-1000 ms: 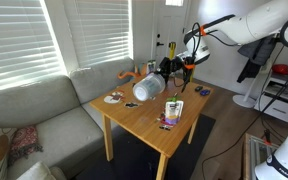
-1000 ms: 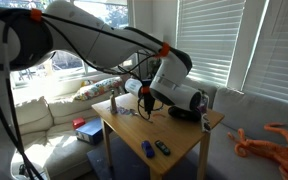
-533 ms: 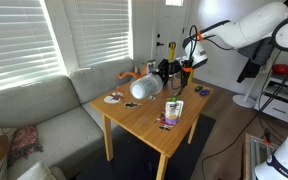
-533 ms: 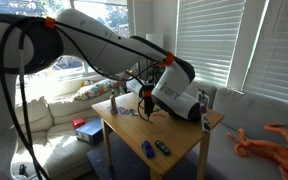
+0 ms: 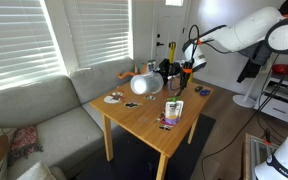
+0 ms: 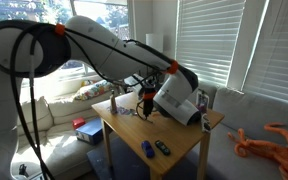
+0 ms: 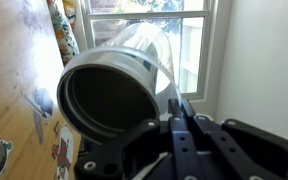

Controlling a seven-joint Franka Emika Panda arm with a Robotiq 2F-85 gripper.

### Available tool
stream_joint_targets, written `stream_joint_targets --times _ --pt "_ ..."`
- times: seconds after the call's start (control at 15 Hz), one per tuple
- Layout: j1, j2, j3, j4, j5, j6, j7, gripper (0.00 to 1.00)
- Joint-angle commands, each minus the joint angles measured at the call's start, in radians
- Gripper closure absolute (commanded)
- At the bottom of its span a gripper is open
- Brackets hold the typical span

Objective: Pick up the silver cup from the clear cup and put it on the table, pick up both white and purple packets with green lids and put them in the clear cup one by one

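Gently, with hand (image 7: 184, 126) pinching silver cup (image 7: 106, 100) by its rim, pull free of clear cup (image 7: 154, 45) around it, then stand upright on desk (image 5: 144, 125).

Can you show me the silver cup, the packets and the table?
silver cup (image 7: 106, 100), wrist view, on its dark inside.
packets (image 5: 173, 108), in an exterior view, on the white pouch.
table (image 5: 137, 120), in an exterior view, on its bare top.

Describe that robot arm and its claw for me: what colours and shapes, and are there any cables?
The arm is a chain of thick, rounded white tubes with darker seams at the joints. Small orange marks sit at some joints. Black cables loop loosely alongside it. The claw at its tip is matt black and blocky, with narrow parallel fingers. The name FRANKA is readable.
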Motion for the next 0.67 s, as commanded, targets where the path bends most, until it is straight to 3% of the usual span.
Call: stream_joint_targets --times 0.0,0.6 --pt "0.003 0.03 -0.008 0.023 0.015 -0.011 0.026 0.99" --pt "0.024 0.02 -0.026 0.025 -0.042 0.121 0.115 0.99"
